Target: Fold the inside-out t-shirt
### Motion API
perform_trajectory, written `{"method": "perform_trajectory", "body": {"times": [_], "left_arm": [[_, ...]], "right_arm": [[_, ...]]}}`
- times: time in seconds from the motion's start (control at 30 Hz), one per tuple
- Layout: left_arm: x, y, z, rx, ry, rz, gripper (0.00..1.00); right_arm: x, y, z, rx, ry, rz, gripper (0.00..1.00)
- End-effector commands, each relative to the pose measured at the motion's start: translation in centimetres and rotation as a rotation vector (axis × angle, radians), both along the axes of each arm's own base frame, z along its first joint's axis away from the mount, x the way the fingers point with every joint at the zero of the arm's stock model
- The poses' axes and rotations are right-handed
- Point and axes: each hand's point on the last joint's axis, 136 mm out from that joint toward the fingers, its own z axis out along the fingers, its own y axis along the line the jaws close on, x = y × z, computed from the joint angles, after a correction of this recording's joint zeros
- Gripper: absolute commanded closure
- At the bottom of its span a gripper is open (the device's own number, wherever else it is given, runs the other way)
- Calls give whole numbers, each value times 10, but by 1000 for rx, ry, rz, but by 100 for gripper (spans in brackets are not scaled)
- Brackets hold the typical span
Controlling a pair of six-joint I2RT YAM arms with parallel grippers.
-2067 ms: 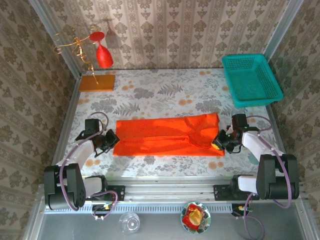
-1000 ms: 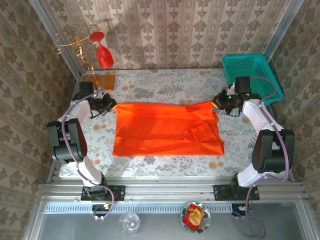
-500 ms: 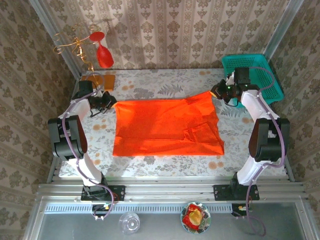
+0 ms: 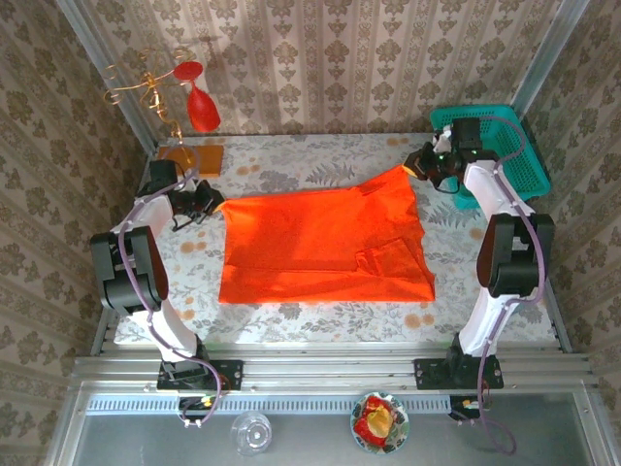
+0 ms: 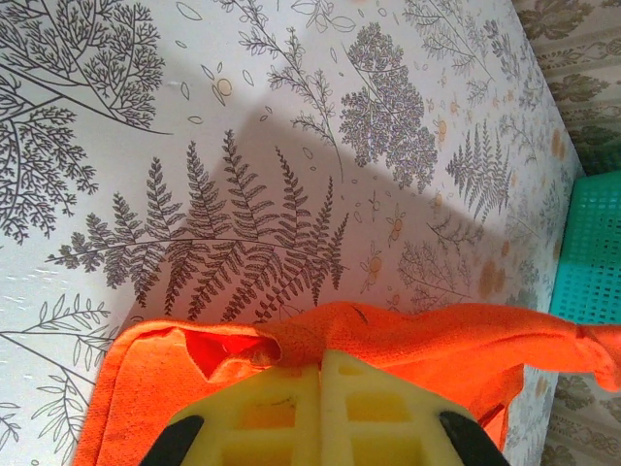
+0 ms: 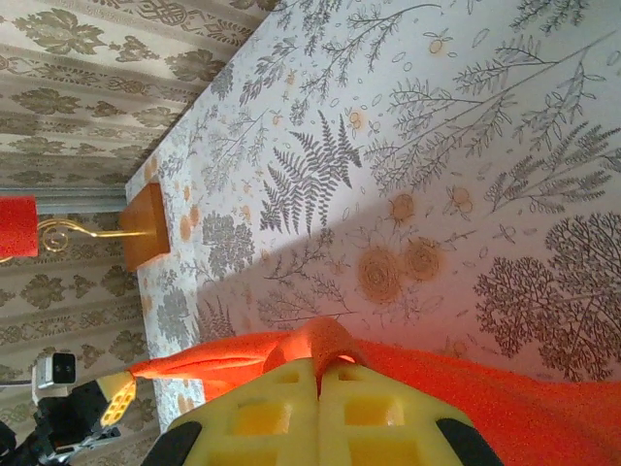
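T-shirt (image 4: 325, 248) lay spread mid-table, bright orange-red. Its near half was flat on the floral table (image 4: 310, 165). Its far edge was pulled taut between the two grippers, and the far right corner rode up higher than the left. A folded flap showed near the right lower part.

Left gripper (image 4: 207, 201) was at the shirt's far left corner, jaws together and clamped on the cloth. In the left wrist view the yellow fingers (image 5: 281, 408) met with the orange hem (image 5: 437, 335) bunched over their tips. The cloth's shadow fell on the table beyond.

Right gripper (image 4: 419, 165) was at the far right corner, just beside the teal basket (image 4: 536, 180), and was likewise closed on the fabric. In the right wrist view its yellow fingers (image 6: 252, 417) pinched a small peak of cloth (image 6: 325, 340), and the rest of the shirt (image 6: 505, 408) trailed off to the left and right.

The right arm covered part of the basket. The left wrist view caught just a strip of the basket (image 5: 592, 252) at its right edge.

An orange-brown board (image 4: 189, 157) sat at the far left corner of the table. A red wine glass (image 4: 201, 107) hung upside down on a gold wire stand (image 4: 146, 87) above it. In the right wrist view the board (image 6: 146, 228) was small and the glass (image 6: 15, 228) was cut off by the frame.

A clear glass (image 4: 252, 432) and a small dish (image 4: 379, 419) sat below the rail. I couldn't tell what was in the dish.
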Motion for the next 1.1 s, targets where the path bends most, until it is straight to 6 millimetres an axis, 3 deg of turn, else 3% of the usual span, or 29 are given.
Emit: {"method": "perform_trajectory", "body": {"times": [0.0,0.2,0.57,1.07], "left_arm": [[1,1,15,-19,-34,0,99],[-14,-1,11,-10,-10,-9,99],[-78,4,-19,21,76,3,99],[-131,9,-63,88,184,11,99]], "right_arm": [[-9,4,4,10,20,43,100],[-55,6,-21,4,111,37,100],[-147,8,-50,-24,234,29,100],[-206,9,-77,-44,325,23,100]]}}
